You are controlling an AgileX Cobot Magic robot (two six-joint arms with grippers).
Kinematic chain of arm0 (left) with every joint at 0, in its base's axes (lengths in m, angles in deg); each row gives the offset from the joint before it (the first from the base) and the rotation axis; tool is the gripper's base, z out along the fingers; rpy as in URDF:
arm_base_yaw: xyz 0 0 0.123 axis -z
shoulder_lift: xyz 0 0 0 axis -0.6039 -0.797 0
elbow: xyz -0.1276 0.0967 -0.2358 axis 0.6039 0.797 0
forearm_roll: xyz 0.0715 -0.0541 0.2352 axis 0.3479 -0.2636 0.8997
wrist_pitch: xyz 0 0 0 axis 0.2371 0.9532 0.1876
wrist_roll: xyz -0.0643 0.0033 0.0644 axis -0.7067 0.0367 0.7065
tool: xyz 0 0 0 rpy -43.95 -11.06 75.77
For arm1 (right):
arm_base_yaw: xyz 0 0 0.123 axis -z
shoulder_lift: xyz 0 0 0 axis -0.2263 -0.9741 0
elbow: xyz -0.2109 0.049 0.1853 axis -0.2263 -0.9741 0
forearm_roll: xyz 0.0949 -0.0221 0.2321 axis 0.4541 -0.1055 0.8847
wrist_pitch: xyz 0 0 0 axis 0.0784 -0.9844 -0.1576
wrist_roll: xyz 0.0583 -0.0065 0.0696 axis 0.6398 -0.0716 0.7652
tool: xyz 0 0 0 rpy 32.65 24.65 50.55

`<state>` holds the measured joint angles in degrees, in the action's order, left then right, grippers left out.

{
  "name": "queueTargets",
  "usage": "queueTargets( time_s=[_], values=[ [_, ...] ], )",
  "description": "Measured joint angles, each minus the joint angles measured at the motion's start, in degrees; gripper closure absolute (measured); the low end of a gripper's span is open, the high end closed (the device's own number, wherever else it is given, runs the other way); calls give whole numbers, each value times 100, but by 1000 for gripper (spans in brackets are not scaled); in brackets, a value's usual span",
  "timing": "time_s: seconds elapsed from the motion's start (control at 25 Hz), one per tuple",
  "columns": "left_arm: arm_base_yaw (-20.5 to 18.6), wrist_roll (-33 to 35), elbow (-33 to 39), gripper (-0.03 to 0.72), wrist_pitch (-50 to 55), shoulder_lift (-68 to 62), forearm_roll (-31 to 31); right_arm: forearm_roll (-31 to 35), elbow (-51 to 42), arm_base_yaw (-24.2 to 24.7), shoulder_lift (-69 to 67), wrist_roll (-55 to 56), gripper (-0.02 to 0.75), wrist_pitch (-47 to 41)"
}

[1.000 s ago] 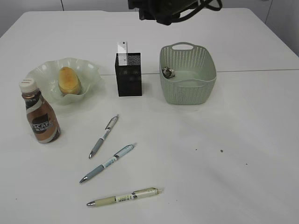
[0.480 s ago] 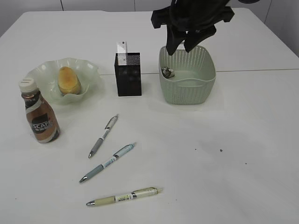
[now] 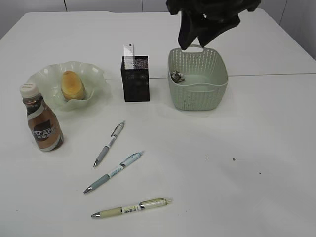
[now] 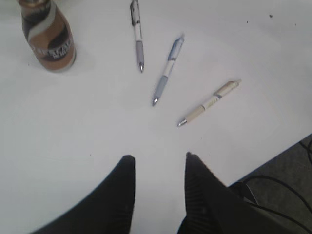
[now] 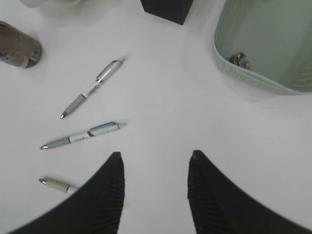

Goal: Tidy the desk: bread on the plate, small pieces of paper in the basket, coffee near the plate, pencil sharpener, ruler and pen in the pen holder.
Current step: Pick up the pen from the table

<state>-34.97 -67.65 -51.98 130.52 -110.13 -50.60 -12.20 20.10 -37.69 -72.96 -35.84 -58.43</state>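
Observation:
The bread [image 3: 72, 85] lies on the plate [image 3: 94, 74], with the coffee [image 3: 43, 121] standing just in front of it. The ruler [image 3: 129, 55] sticks up out of the pen holder [image 3: 136, 79]. A crumpled piece of paper [image 3: 177, 76] lies in the basket [image 3: 197, 96]. Three pens [image 3: 109, 144] [image 3: 113, 172] [image 3: 132, 208] lie on the desk [image 3: 256, 148]. My right gripper [image 3: 191, 44] [image 5: 156, 156] hangs open and empty above the basket's back rim. My left gripper [image 4: 158, 157] is open and empty over bare desk near the pens [image 4: 167, 70]. No pencil sharpener shows.
The desk's front edge [image 4: 287, 148] runs close to my left gripper, with cables below it. A seam [image 3: 276, 75] crosses the desk behind the basket. The basket's rim [image 5: 229, 66] and the pen holder [image 5: 165, 9] lie ahead of my right gripper.
My right arm came down from the top of the view to the basket's back rim, then lifted slightly up and to the right. Nothing on the desk moved.

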Motion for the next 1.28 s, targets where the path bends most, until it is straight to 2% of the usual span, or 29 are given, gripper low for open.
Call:
queueTargets(
  time_s=[0.12, 0.24, 0.4, 0.56, 0.68, 1.0, 1.28],
  values=[
    [0, 123, -601, 430, 15, -594, -13, 0, -467, 0, 469, -124, 421, -5],
    [228, 230, -1196, 430, 57, -1279, -13, 0, -920, 0, 977, -159, 421, -14],
    [1008, 277, -1810, 430, 81, -2167, 161, 0, -1406, 0, 1599, -159, 421, -14],
    [1897, 288, -2264, 430, 36, -3018, 677, -60, -2016, 0, 2175, -159, 423, -14],
    [2287, 239, -2561, 430, 23, -3715, 987, -157, -2646, 0, 2669, -159, 423, -14],
    [2589, 226, -3373, 430, -225, -5502, 1276, -279, -4367, 0, 4318, -181, 423, -14],
    [2840, 226, -3618, 430, -410, -6470, 1390, -300, -5087, 0, 5477, -181, 423, -31]
  ],
)
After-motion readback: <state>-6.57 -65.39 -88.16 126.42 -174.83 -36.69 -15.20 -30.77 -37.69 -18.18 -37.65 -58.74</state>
